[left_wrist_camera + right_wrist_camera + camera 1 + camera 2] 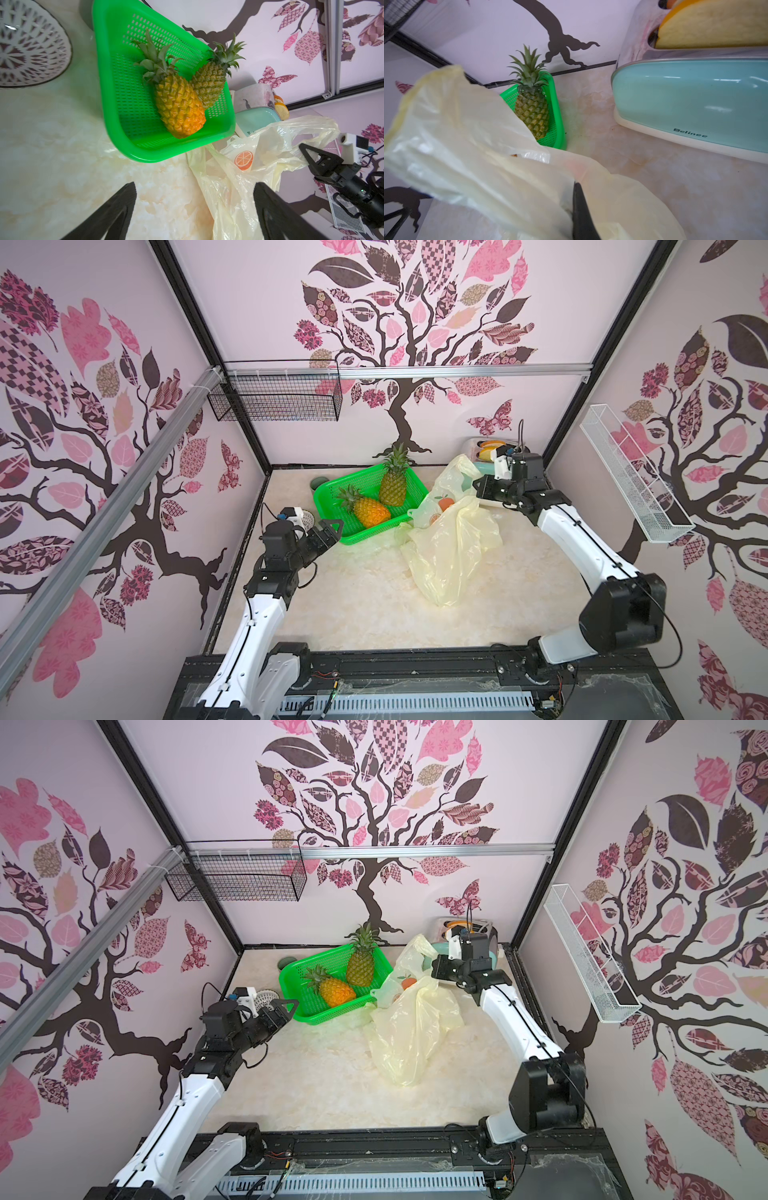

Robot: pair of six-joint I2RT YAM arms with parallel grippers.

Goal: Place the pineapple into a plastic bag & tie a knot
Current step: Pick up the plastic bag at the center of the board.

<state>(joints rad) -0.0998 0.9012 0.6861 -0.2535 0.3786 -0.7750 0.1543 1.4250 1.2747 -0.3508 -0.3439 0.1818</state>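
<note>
My right pincer (478, 486) was closed on the rim of the plastic bag (449, 551), which slumped on the tabletop (353, 614) beside the green basket (322, 494). My left pincer (332, 531) stood open. The orange pineapple (371, 512) and the green pineapple (392, 485) sat inside that basket.

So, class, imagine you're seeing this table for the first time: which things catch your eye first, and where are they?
The bright green basket at the back of the table stands out, with an orange pineapple lying in it and a greener pineapple standing beside it. Next to the basket, a pale yellow plastic bag billows up, pinched by the right gripper.
</note>
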